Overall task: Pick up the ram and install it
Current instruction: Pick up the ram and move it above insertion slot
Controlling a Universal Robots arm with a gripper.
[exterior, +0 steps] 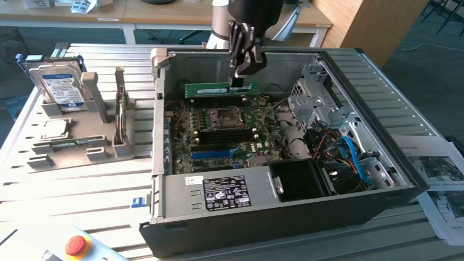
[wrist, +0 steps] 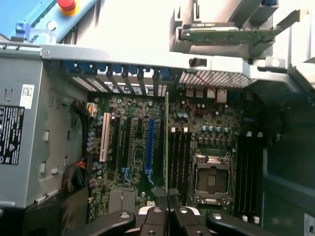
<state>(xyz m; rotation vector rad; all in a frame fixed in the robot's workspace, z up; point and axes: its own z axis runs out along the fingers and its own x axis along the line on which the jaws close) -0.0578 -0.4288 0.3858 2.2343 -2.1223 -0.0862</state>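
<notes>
Gripping the ram by its upper edge, the gripper holds it level above the motherboard in the open computer case. In the wrist view, the jaws are clamped on the edge-on stick, which lies parallel to the memory slots, presumably for square seating.

Open motherboard beneath ram, cage beside

Exterior cam: high up at the PSU end of the open PC case, tilted down, far enough back to take in the whole case plus the table. Wrist cam: close in, looking straight down past the gripper into the case. Overlap: motherboard, CPU socket, PSU label.
</notes>
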